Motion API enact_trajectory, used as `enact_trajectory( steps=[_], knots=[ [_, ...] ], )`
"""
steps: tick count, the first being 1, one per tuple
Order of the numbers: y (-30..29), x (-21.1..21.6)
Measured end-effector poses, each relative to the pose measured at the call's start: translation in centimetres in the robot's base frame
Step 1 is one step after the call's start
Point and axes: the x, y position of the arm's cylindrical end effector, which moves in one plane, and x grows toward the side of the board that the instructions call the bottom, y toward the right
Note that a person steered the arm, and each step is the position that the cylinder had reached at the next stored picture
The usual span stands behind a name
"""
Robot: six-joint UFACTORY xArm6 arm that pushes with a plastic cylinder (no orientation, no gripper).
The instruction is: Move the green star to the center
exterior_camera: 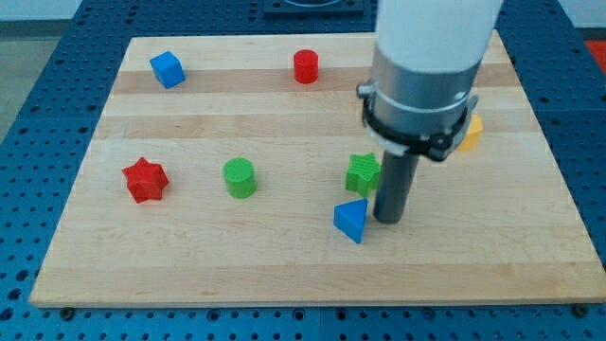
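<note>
The green star lies on the wooden board, a little right of the board's middle. My tip rests on the board just below and right of the star, close to its lower right side. A blue triangular block lies just left of my tip, below the star. The arm's wide body hangs over the board's upper right and hides part of it.
A green cylinder and a red star lie at the left. A blue cube and a red cylinder lie near the top edge. A yellow block shows partly behind the arm at the right.
</note>
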Motion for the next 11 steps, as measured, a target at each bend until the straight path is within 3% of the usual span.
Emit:
enact_trajectory(
  steps=[4,8,11],
  knots=[
    [1.4,-2.9],
    [-7.2,-2.9],
    [-5.4,-4.7]
  ],
)
